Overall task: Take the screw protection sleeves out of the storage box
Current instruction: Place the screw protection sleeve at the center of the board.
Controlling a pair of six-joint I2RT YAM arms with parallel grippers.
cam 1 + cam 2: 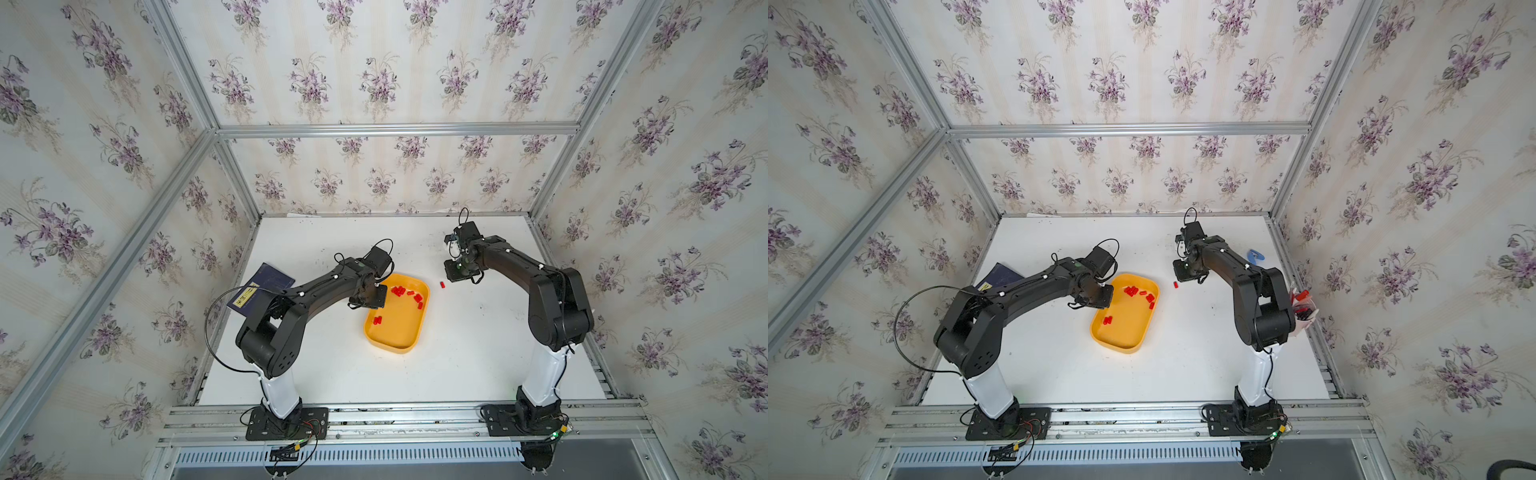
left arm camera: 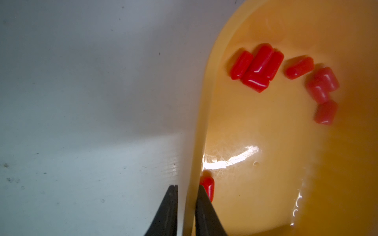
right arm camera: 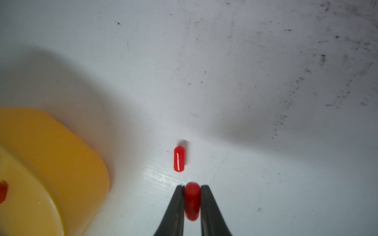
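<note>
Squarely inside right end effector [image 3: 192, 186]: sleeve [image 3: 192, 202]

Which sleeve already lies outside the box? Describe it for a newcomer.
Start at the yellow-orange storage box mid-table. Off its far corner, toward the right arm, one tiny red sleeve lies on the white table. Unlike the boxed sleeves or the clamped sleeve in the right claw, it lies alone.

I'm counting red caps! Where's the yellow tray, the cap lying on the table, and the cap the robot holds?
yellow storage tray [image 1: 401, 323]: in a top view, middle of the table.
loose red sleeve [image 3: 179, 159]: right wrist view, a little below its centre.
held red sleeve [image 3: 192, 201]: right wrist view, its bottom middle.
</note>
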